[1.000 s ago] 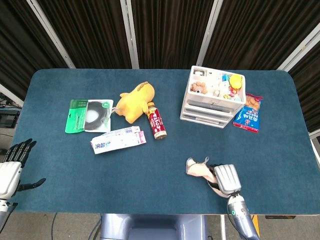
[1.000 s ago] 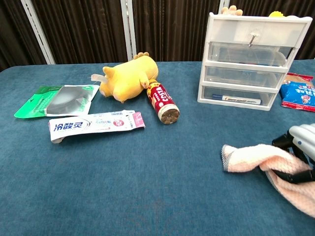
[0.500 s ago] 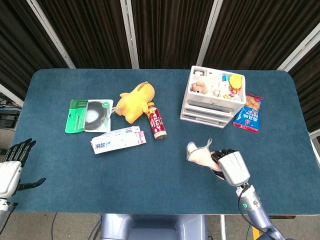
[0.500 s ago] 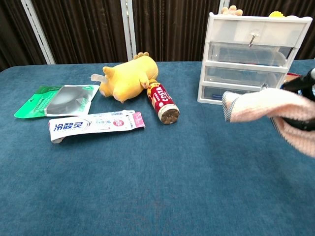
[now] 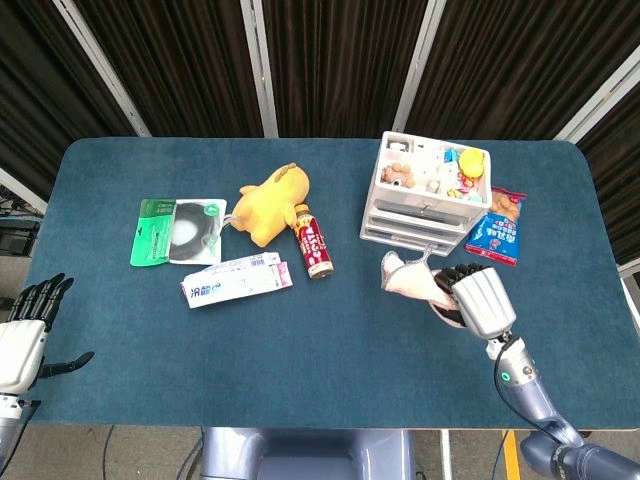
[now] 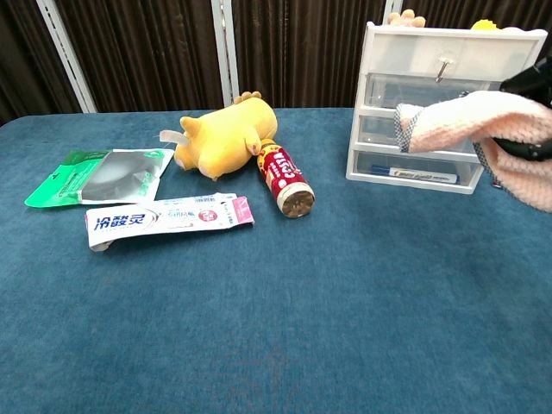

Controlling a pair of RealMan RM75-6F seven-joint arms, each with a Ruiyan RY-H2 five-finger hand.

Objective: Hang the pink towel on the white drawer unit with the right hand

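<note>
**Towel Up in the Air, Almost at the Drawers**

My right hand [image 5: 478,300] holds the pink towel [image 6: 470,121] tight, up off the counter [image 5: 330,360], just in front of the white drawer unit [image 5: 425,210]. My left hand [image 5: 25,335] holds nothing, fingers apart, by the counter's edge.

I think the towel could slip off if I drop it too low, since it hangs loose. I might also bump the drawers and push them back.

The top tray [image 5: 430,165] holds small toys. The bottom drawer has a pen [image 6: 423,173] inside.
</note>
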